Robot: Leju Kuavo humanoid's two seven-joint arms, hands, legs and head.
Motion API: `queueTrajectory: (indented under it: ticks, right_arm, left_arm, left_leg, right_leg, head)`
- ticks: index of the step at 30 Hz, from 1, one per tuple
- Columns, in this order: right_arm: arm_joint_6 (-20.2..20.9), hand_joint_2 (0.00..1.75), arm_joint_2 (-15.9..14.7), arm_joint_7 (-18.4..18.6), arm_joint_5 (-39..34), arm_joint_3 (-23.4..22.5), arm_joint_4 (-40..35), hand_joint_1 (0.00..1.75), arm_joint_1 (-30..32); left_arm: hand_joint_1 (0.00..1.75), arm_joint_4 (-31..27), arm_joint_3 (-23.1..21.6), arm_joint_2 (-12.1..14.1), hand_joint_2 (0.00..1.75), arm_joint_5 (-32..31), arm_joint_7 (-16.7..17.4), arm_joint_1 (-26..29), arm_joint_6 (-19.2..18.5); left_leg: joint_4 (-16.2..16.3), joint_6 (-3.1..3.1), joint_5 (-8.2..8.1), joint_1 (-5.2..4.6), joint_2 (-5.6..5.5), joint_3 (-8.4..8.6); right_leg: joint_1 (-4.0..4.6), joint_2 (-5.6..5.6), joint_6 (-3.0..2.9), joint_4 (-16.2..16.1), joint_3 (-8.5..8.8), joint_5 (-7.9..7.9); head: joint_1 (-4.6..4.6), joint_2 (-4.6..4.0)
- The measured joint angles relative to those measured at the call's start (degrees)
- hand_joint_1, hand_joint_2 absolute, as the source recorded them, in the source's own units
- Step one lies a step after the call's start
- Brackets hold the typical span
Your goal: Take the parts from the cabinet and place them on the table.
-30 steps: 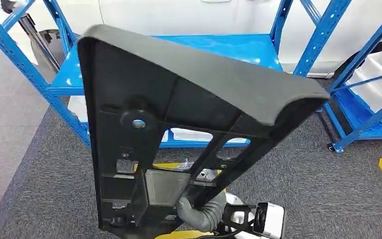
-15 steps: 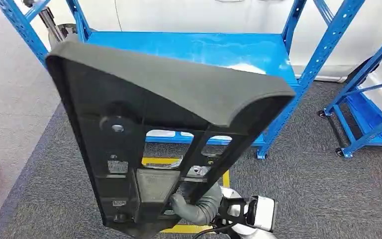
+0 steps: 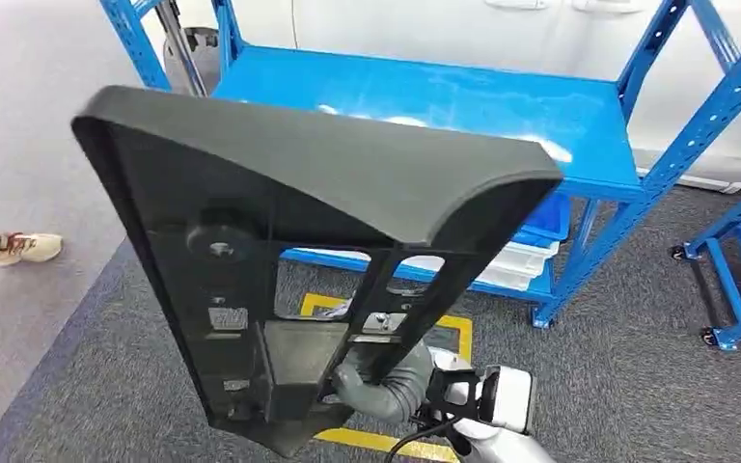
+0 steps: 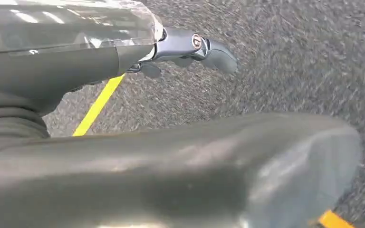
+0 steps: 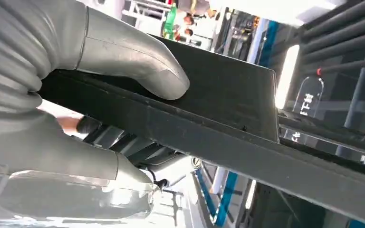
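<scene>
- The head view was bright and even, with white glare patches on the blue shelf [image 3: 463,96].
- The black part [image 3: 280,251] looked dark, with few details.
- The left wrist view was blurry; the grey carpet [image 4: 285,61] was smeared.
- In the right wrist view, a strip light [image 5: 285,76] glowed white, and the far background was washed out.

Blue metal shelving [image 3: 579,116], grey carpet floor [image 3: 637,386], yellow floor tape [image 3: 463,333], white car behind [image 3: 425,29]
</scene>
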Motion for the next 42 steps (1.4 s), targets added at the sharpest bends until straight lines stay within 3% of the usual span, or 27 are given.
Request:
queueTrajectory:
  ticks: [2, 3, 4, 6, 8, 9, 11, 12, 13, 17, 18, 19, 20, 22, 23, 24, 26, 27, 28, 32, 33, 34, 35, 37, 38, 40, 42]
  right_arm:
    - [-0.61, 1.75, 0.0, -0.02, -0.11, 0.3, -0.02, 1.75, -0.27]
    - [-0.76, 1.75, 0.0, -0.02, -0.24, 0.55, -0.02, 1.75, -0.38]
    - [-0.81, 1.75, 0.0, -0.04, -0.48, 0.7, -0.17, 1.75, -0.39]
    - [-1.0, 1.75, -0.11, -0.04, -0.61, 0.92, -0.17, 1.75, -0.26]
    - [-1.42, 1.75, -0.24, -0.04, -0.59, 1.4, -0.15, 1.75, -0.25]
    - [-1.55, 1.75, -0.24, -0.04, -0.59, 1.57, -0.15, 1.75, -0.26]
    - [-1.57, 1.75, -0.24, -0.04, -0.59, 1.73, -0.17, 1.75, -0.3]
    - [-1.57, 1.75, -0.24, -0.04, -0.59, 1.73, -0.2, 1.75, -0.35]
    - [-1.57, 1.75, -0.24, -0.04, -0.59, 1.73, -0.33, 1.75, -0.37]
    - [-1.29, 1.75, -0.17, -0.02, -0.61, 1.94, -0.48, 1.75, -0.57]
    - [-0.89, 1.75, -0.15, -0.02, -0.68, 1.97, -0.57, 1.75, -0.6]
    - [-0.31, 1.75, -0.15, -0.04, -0.92, 1.97, -0.76, 1.75, -0.57]
    - [0.24, 1.75, -0.17, -0.07, -1.07, 1.86, -0.9, 1.75, -0.38]
    - [1.03, 1.75, -0.2, -0.04, -1.37, 1.62, -0.9, 1.75, 0.22]
    - [1.24, 1.75, -0.2, -0.04, -1.4, 1.6, -0.87, 1.75, 0.47]
    - [1.33, 1.75, -0.2, -0.04, -1.46, 1.6, -0.9, 1.75, 0.55]
    - [1.42, 1.75, -0.2, -0.04, -1.44, 1.49, -0.96, 1.75, 0.54]
    - [1.42, 1.75, -0.17, -0.04, -1.33, 1.49, -0.96, 1.75, 0.54]
    - [1.44, 1.75, -0.15, -0.04, -1.22, 1.44, -0.94, 1.75, 0.55]
    - [1.68, 1.75, 0.07, -0.04, -0.68, 1.0, -0.96, 1.75, 0.67]
    - [1.77, 1.75, 0.35, -0.04, -0.59, 0.92, -0.96, 1.75, 0.66]
    - [1.75, 1.75, 0.48, -0.04, -0.35, 0.87, -0.96, 1.75, 0.75]
    - [1.75, 1.75, 0.57, -0.07, -0.2, 0.64, -0.96, 1.75, 0.76]
    - [1.75, 1.75, 0.59, -0.04, 0.18, 0.44, -0.94, 1.75, 1.2]
    - [1.77, 1.75, 0.59, -0.02, 0.3, 0.41, -0.94, 1.75, 1.37]
    - [1.77, 1.75, 0.59, -0.02, 0.44, 0.31, -0.94, 1.75, 1.65]
    - [1.73, 1.75, 0.66, -0.02, 0.46, 0.13, -0.94, 1.75, 1.67]
  left_arm:
    - [0.0, 0.0, 0.22, 0.24, 0.0, -0.43, -0.61, 0.37, 0.11]
    - [0.0, 0.0, 0.24, 0.22, 0.0, -0.78, -0.76, 0.44, 0.04]
    - [0.0, 0.0, 0.24, 0.39, 0.0, -1.07, -0.83, 0.26, -0.13]
    - [0.0, 0.0, 0.28, 0.68, 0.0, -1.27, -0.81, 0.0, -1.28]
    - [0.0, 0.0, 0.31, 0.7, 0.0, -1.53, -0.39, 0.15, -2.51]
    - [0.0, 0.0, 0.31, 0.79, 0.0, -1.79, -0.11, 0.31, -2.91]
    - [0.0, 0.0, 0.31, 1.07, 0.0, -2.14, 0.35, 0.36, -4.05]
    - [0.0, 0.0, 0.31, 1.25, 0.0, -2.38, 0.44, 0.25, -4.5]
    - [0.0, 0.0, 0.31, 1.33, 0.0, -2.51, 0.57, -0.05, -4.76]
    - [0.0, 0.0, 0.31, 1.46, 0.0, -2.73, 0.77, 0.33, -5.71]
    - [0.0, 0.0, 0.31, 1.46, 0.0, -3.17, 0.72, 0.48, -6.28]
    - [0.0, 0.0, 0.28, 1.46, 0.0, -3.69, 0.55, 0.38, -6.56]
    - [0.0, 0.0, 0.24, 1.46, 0.0, -4.0, 0.39, 0.14, -6.47]
    - [0.0, 0.0, 0.17, 1.46, 0.0, -4.35, 0.39, -0.05, -6.19]
    - [0.0, 0.0, 0.15, 1.46, 0.0, -4.37, 0.4, -0.01, -6.17]
    - [0.0, 0.0, 0.15, 1.46, 0.0, -4.39, 0.39, 0.06, -6.16]
    - [0.0, 0.0, 0.11, 1.44, 0.0, -4.41, 0.39, 0.06, -6.16]
    - [0.0, 0.0, 0.11, 1.44, 0.0, -4.41, 0.44, 0.03, -6.08]
    - [0.0, 0.0, 0.11, 1.38, 0.0, -4.41, 0.61, 0.0, -5.88]
    - [0.0, 0.04, 0.11, 1.27, 0.0, -4.63, 1.23, 0.53, -5.49]
    - [0.0, 0.07, 0.07, 1.22, 0.0, -4.87, 1.42, 0.61, -5.55]
    - [0.0, 0.07, 0.04, 1.07, 0.0, -5.05, 1.47, 0.58, -5.77]
    - [0.0, 0.07, -0.02, 1.07, 0.0, -5.24, 1.55, 0.3, -6.08]
    - [0.0, 0.07, -0.18, 0.94, 0.0, -5.55, 2.01, -0.1, -6.32]
    - [0.0, 0.07, -0.33, 0.75, 0.0, -5.73, 2.17, -0.11, -6.32]
    - [0.0, 0.07, -0.48, 0.52, 0.0, -6.14, 2.6, 0.26, -6.32]
    - [0.0, 0.07, -0.57, 0.44, 0.0, -6.38, 2.67, 0.3, -6.32]
  left_leg:
    - [0.04, -0.66, 0.04, 0.14, -0.29, -0.22]
    - [1.41, -0.94, -1.01, 0.0, 2.65, -0.74]
    - [4.26, -1.29, -2.87, 0.03, 4.16, -2.1]
    - [13.66, -1.89, -7.15, 0.26, 5.21, -6.52]
    - [17.76, -2.13, -7.77, 0.4, 5.44, -8.47]
    - [15.57, -2.15, -6.14, 0.48, 5.58, -7.32]
    - [5.87, -1.87, -1.45, 0.46, 6.65, -2.04]
    - [0.72, -1.58, -0.11, 0.29, 9.07, 0.74]
    - [0.05, -0.82, -0.78, -0.51, 9.55, 0.97]
    - [-0.42, 0.77, -0.31, -0.4, 7.24, 0.45]
    - [-0.72, 1.06, -0.03, -0.02, 6.74, 0.74]
    - [-0.82, 1.38, 0.09, 0.04, 6.31, 0.69]
    - [-0.82, 1.56, 0.14, 0.02, 5.74, 0.61]
    - [-0.77, 1.67, 0.18, -0.08, 4.33, 0.45]
    - [-0.7, 1.67, 0.19, -0.1, 3.54, 0.45]
    - [-0.58, 1.65, 0.18, -0.09, 2.88, 0.46]
    - [-0.16, 1.46, 0.05, -0.08, 1.19, 0.49]
    - [0.11, 1.28, -0.06, -0.07, 0.51, 0.44]
    - [0.59, 0.89, -0.22, -0.3, -0.09, 0.0]
    - [0.25, -0.63, 0.34, 0.38, -2.08, -0.75]
    - [0.95, -0.7, -0.07, 0.46, -0.74, -0.93]
    - [2.85, -0.94, -1.46, 0.07, 2.31, -1.79]
    - [6.5, -1.23, -3.53, 0.12, 3.88, -3.57]
    - [15.35, -1.6, -7.35, 0.34, 5.17, -7.89]
    - [17.67, -1.68, -7.86, 0.44, 5.36, -8.99]
    - [14.29, -1.63, -5.1, 0.55, 5.7, -7.06]
    - [3.28, -1.17, -0.3, 0.43, 7.5, -0.83]
  right_leg:
    - [-0.3, -1.25, -0.94, -0.72, 0.11, 0.6]
    - [-0.26, -1.86, -1.16, -0.99, 0.28, 0.72]
    - [-0.21, -2.48, -1.43, -0.98, 0.27, 0.69]
    - [0.0, -4.14, -1.57, -0.96, 0.26, 0.6]
    - [0.05, -5.51, -1.6, -0.94, 0.23, 0.49]
    - [0.08, -6.12, -1.57, -0.92, 0.27, 0.41]
    - [0.09, -7.3, -1.34, -0.92, 0.66, 0.14]
    - [0.26, -7.83, -1.08, -0.92, 0.95, -0.06]
    - [0.65, -8.36, -0.77, -0.91, 0.95, -0.22]
    - [0.8, -10.01, 0.49, -1.13, 1.3, -0.36]
    - [0.35, -8.16, 0.85, -0.28, 1.15, -1.16]
    - [0.31, -5.66, 0.85, 2.31, -0.12, -3.06]
    - [0.27, -4.28, 0.84, 6.88, -2.25, -5.55]
    - [0.28, -3.5, 0.94, 16.14, -6.89, -8.98]
    - [0.27, -3.48, 0.93, 17.95, -8.02, -8.78]
    - [0.27, -3.47, 0.89, 16.59, -7.62, -7.15]
    - [0.07, -2.79, 0.65, 7.08, -3.43, -1.38]
    - [-0.1, -1.21, 0.47, 2.34, -1.24, 0.82]
    - [-0.25, 1.73, 0.66, 0.44, -0.56, 0.01]
    - [0.22, -0.7, -0.3, -0.02, -0.69, 0.68]
    - [-0.11, -1.81, -0.8, -0.65, -0.34, 1.02]
    - [-0.08, -2.23, -1.05, -0.94, -0.14, 1.06]
    - [0.01, -3.04, -1.28, -0.97, -0.13, 1.04]
    - [0.26, -4.84, -1.44, -0.94, -0.17, 0.91]
    - [0.35, -5.56, -1.46, -0.93, -0.21, 0.84]
    - [0.43, -7.03, -1.36, -0.9, -0.1, 0.65]
    - [0.44, -8.35, -1.07, -0.9, 0.38, 0.35]
  head:
    - [0.0, 0.0]
    - [0.0, 0.0]
    - [0.0, 0.0]
    - [0.0, 0.0]
    - [0.0, 0.0]
    - [0.0, 0.0]
    - [0.0, 0.0]
    - [0.0, 0.0]
    - [0.0, 0.0]
    - [0.0, 0.0]
    - [0.0, 0.0]
    - [0.0, 0.0]
    - [0.0, 0.0]
    - [0.0, 0.0]
    - [0.0, 0.0]
    - [0.0, 0.0]
    - [0.0, 0.0]
    - [0.0, 0.0]
    - [0.0, 0.0]
    - [0.0, 0.0]
    - [0.0, 0.0]
    - [-0.02, 0.0]
    - [0.0, 0.0]
    - [0.0, 0.0]
    - [-0.02, 0.0]
    - [0.0, 0.0]
    - [0.0, 0.0]
